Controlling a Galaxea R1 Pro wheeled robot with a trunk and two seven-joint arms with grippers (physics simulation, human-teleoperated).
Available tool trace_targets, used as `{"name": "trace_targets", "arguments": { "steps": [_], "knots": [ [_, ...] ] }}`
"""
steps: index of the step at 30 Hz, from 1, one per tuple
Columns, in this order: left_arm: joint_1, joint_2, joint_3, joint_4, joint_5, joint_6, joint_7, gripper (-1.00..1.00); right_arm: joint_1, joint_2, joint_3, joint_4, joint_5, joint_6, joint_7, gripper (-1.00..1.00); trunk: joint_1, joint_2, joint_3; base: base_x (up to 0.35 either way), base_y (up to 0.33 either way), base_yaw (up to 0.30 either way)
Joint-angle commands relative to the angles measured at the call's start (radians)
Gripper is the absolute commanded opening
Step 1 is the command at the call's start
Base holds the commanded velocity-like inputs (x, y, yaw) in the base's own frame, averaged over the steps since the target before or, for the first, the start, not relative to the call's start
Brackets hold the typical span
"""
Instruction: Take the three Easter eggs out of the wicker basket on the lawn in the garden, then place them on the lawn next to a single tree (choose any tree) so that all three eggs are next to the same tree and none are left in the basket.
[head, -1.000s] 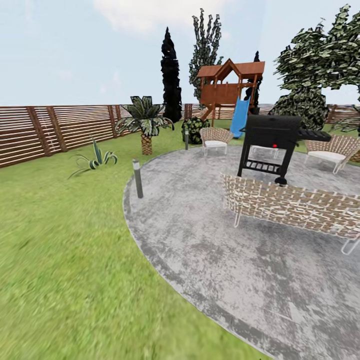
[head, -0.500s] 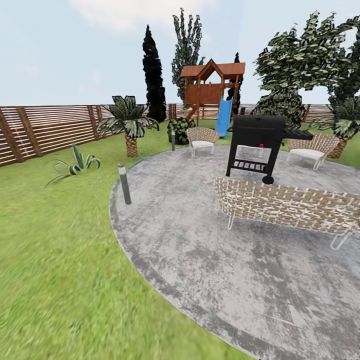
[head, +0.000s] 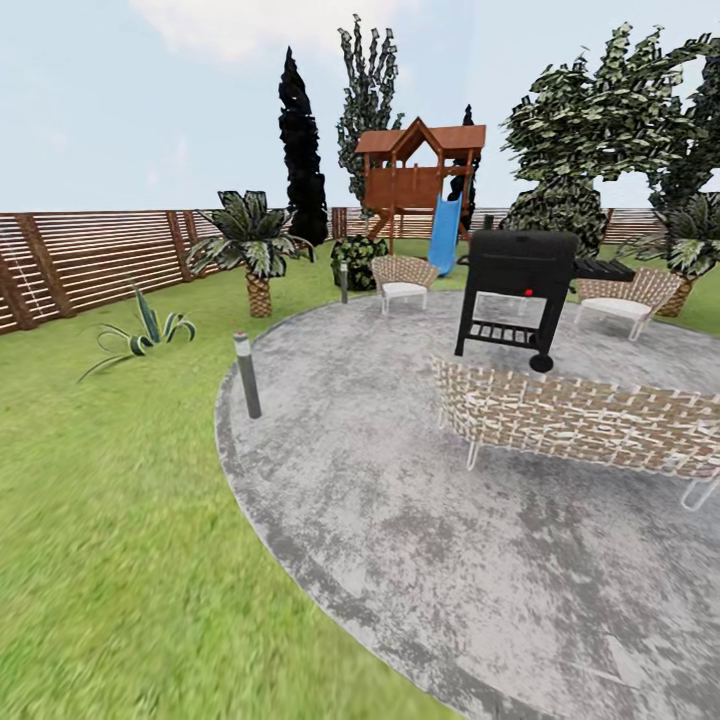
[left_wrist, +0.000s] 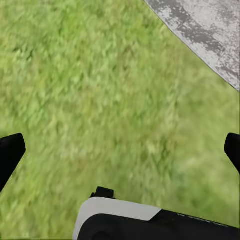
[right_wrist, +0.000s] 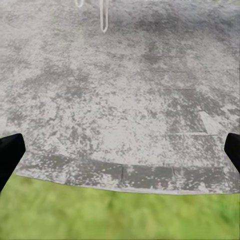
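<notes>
**Searching the garden with 2 empty grippers**

Looking near to far, the left gripper (left_wrist: 120, 150) hangs over the lawn (head: 110, 520), fingertips spread wide with nothing between them. The right gripper (right_wrist: 120, 150) is just as wide open and empty, above the edge where grass meets the round grey patio (head: 450, 560). Further on stand a short light post (head: 246, 375), a wicker sofa (head: 580, 420), a black grill (head: 520, 295) and 2 wicker chairs. Beyond them come a small palm (head: 250, 250), the wooden playhouse with its blue slide (head: 445, 235), the slat fence (head: 90, 260) and a broad-crowned tree (head: 600, 130).

The basket and its 3 eggs are not among these, so they must lie elsewhere in the garden. The likely risk is driving on toward the patio furniture and clipping the sofa or post, or mistaking the wicker chairs for the basket.
</notes>
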Motion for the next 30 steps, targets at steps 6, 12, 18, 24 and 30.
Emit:
{"name": "trace_targets", "arguments": {
  "steps": [6, 12, 18, 24, 30],
  "knots": [
    [-0.001, 0.001, 0.002, 0.001, 0.001, -0.002, -0.001, 1.00, -0.001, 0.000, -0.001, 0.001, -0.006, -0.004, 0.004, 1.00, 0.001, -0.002, -0.002, 0.248, 0.260, 0.000],
    [-0.001, 0.001, 0.002, 0.001, 0.001, -0.001, -0.002, 1.00, -0.001, 0.001, -0.001, 0.002, -0.006, -0.001, 0.004, 1.00, 0.001, -0.002, -0.002, 0.238, 0.264, 0.000],
    [-0.001, 0.003, 0.001, 0.000, 0.001, -0.001, -0.002, 1.00, -0.001, 0.001, -0.001, 0.001, -0.006, -0.002, 0.004, 1.00, 0.001, -0.002, -0.002, 0.287, 0.211, 0.000],
    [-0.001, 0.008, 0.002, 0.001, 0.001, -0.002, -0.002, 1.00, -0.001, 0.001, -0.001, 0.002, -0.006, 0.002, 0.004, 1.00, 0.001, -0.002, -0.002, 0.314, 0.136, 0.000],
    [-0.001, 0.010, 0.001, 0.001, 0.001, -0.003, -0.002, 1.00, -0.001, 0.000, -0.001, 0.002, -0.006, 0.001, 0.004, 1.00, 0.001, -0.002, -0.002, 0.330, 0.027, 0.000]
  ]
}}
